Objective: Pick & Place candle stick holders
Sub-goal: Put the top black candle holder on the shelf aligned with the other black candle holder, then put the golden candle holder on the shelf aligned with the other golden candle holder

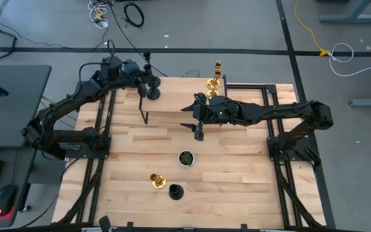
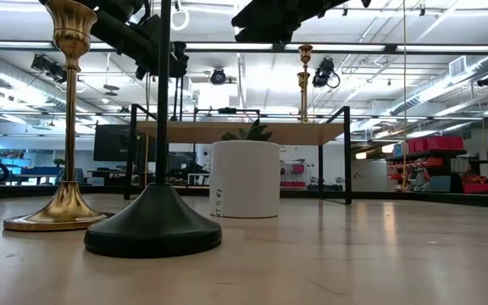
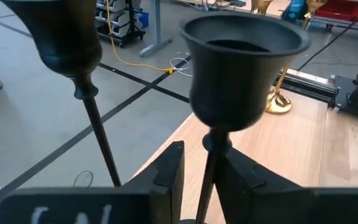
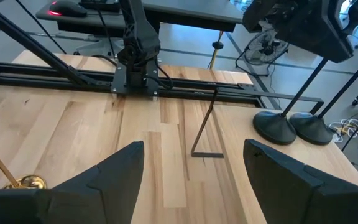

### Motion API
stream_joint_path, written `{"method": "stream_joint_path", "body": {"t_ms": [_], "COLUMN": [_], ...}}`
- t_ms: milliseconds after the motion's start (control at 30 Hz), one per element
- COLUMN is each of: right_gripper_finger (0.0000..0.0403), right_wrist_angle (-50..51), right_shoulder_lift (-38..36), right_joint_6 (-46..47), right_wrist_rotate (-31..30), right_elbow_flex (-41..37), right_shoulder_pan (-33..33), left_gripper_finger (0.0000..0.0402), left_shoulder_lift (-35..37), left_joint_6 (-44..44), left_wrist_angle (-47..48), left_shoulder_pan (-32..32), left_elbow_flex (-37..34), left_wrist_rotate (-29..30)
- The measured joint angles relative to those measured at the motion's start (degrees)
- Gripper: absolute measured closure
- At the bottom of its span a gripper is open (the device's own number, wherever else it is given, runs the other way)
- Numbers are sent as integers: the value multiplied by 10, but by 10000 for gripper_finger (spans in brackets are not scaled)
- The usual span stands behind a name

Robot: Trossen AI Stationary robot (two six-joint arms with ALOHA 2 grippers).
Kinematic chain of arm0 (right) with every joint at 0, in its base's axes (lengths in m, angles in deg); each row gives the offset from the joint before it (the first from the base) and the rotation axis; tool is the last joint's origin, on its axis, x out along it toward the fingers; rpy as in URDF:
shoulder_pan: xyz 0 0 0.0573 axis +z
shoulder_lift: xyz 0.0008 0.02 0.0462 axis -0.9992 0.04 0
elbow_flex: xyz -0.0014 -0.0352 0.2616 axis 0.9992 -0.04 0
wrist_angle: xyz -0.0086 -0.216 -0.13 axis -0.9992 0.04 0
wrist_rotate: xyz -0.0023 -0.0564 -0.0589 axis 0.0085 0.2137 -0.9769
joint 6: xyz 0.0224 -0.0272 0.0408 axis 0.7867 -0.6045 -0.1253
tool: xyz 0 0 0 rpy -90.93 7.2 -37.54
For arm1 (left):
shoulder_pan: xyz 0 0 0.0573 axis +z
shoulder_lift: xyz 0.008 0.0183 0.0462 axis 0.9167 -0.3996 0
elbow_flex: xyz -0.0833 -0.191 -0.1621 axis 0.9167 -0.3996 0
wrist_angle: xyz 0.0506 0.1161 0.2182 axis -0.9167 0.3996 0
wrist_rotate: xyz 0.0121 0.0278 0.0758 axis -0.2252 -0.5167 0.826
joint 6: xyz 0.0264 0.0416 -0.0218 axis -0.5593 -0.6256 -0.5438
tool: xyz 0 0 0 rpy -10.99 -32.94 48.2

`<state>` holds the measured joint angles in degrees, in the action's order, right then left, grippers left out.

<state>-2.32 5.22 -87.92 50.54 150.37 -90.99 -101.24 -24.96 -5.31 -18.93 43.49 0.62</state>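
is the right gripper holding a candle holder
No, the right gripper is open with only bare table between its fingers, while the two black candle stick holders stand farther off by the left gripper.

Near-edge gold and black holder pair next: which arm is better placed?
Right. The right hand is open and empty over mid-table, nearer the gold holder and black holder at the near edge. The left hand is at the far-left corner, by two far black holders.
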Motion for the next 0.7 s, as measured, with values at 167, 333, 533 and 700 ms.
{"method": "stream_joint_path", "body": {"t_ms": [167, 333, 533, 700], "right_gripper_finger": [129, 129, 129, 129], "right_wrist_angle": [0, 0, 0, 0], "right_shoulder_lift": [0, 0, 0, 0], "right_joint_6": [0, 0, 0, 5], "right_wrist_rotate": [0, 0, 0, 0], "right_elbow_flex": [0, 0, 0, 0], "right_shoulder_pan": [0, 0, 0, 0], "left_gripper_finger": [280, 232, 199, 193], "left_shoulder_lift": [0, 2, 13, 30], "left_joint_6": [-2, -3, -3, -3], "left_wrist_angle": [5, 20, 27, 49], "left_shoulder_pan": [0, 0, 0, 0], "left_elbow_flex": [0, 0, 0, 0], "left_wrist_rotate": [0, 0, -1, -1]}}
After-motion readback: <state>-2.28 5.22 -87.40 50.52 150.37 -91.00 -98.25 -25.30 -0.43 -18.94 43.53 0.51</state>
